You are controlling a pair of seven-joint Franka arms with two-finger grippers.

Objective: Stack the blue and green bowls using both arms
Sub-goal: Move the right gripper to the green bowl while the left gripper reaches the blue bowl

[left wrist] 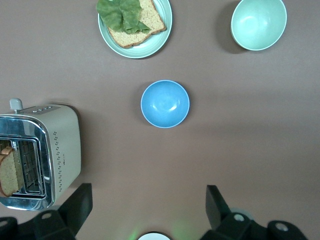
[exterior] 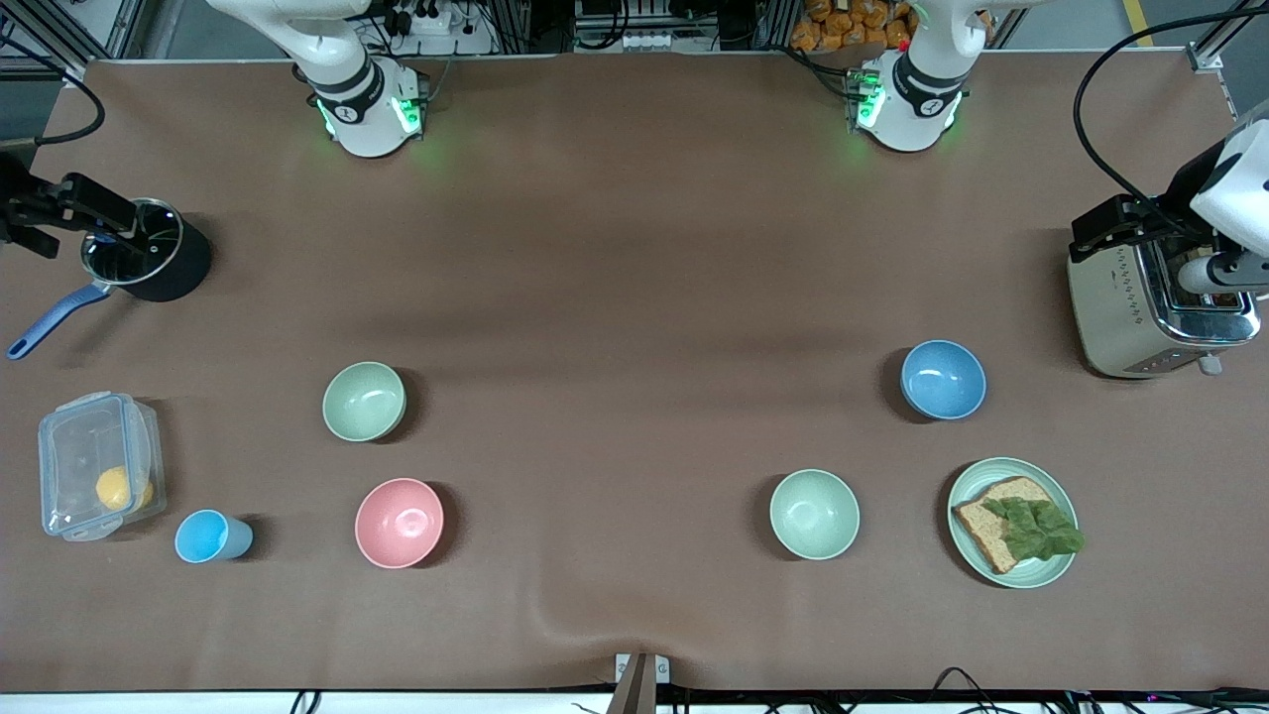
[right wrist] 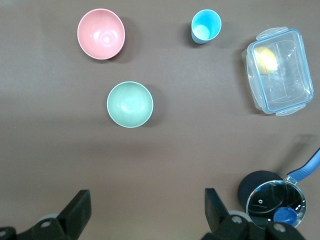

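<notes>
On the table (exterior: pixel 634 248), the blue bowl (exterior: pixel 943 379) sat near the toaster (exterior: pixel 1155 307) and the green bowl (exterior: pixel 364 401) toward the right arm's end, while the left gripper (left wrist: pixel 147 207) and right gripper (right wrist: pixel 147 210) hovered high, fingers spread.

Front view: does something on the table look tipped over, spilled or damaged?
No, the light-blue cup stands upright beside the pink bowl. The blue bowl and green bowl stand upright, and nothing looks spilled or broken.
</notes>
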